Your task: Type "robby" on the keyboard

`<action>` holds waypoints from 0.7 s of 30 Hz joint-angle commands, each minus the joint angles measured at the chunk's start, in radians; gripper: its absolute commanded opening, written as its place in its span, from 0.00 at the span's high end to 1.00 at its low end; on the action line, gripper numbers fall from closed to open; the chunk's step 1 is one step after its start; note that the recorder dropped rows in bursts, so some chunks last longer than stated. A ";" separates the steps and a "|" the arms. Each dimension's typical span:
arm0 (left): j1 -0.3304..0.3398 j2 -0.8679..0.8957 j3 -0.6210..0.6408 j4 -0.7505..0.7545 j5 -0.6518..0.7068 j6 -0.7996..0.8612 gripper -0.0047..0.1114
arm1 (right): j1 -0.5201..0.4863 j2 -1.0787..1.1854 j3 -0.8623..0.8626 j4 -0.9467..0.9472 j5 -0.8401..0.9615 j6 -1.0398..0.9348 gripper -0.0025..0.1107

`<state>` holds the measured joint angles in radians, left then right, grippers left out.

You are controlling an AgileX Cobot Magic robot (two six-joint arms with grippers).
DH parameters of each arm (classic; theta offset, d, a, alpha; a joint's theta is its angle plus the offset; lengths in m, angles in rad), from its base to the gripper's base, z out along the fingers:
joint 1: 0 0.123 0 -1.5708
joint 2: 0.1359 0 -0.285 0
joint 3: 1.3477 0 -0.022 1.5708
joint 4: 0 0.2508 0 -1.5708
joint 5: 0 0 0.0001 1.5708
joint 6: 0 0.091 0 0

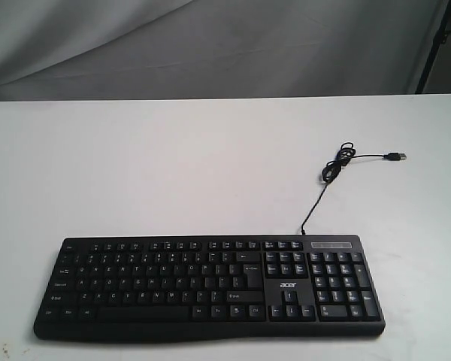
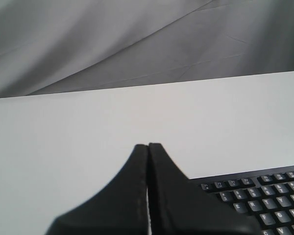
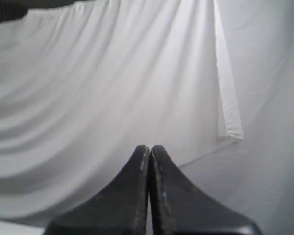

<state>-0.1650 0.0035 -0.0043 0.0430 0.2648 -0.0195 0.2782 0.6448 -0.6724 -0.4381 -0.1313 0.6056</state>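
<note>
The wide black keyboard (image 1: 210, 286) with white legends and an acer logo lies near the front edge of the white table (image 1: 173, 173); its thin black USB cable (image 1: 332, 169) trails back to the right. Neither arm shows in the exterior view. In the left wrist view my left gripper (image 2: 148, 145) is shut and empty, held above the table with a corner of the keyboard (image 2: 264, 196) beside its black fingers. My right gripper (image 3: 150, 147) is also shut and empty, facing only the white cloth backdrop (image 3: 112, 88).
A grey-white cloth backdrop (image 1: 210, 45) hangs behind the table's far edge. The USB plug (image 1: 395, 156) lies loose on the table at the right.
</note>
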 commanded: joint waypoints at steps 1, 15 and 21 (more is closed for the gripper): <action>-0.006 -0.003 0.004 0.005 -0.005 -0.003 0.96 | 0.095 0.225 -0.176 -0.155 0.171 0.000 0.98; -0.006 -0.003 0.004 0.005 -0.005 -0.003 0.96 | 0.271 0.541 -0.302 0.117 0.387 -0.743 0.98; -0.006 -0.003 0.004 0.005 -0.005 -0.003 0.96 | 0.271 0.550 -0.483 0.592 0.800 -1.290 0.98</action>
<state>-0.1650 0.0035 -0.0043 0.0430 0.2648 -0.0195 0.5459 1.1967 -1.0842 -0.0346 0.5102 -0.4922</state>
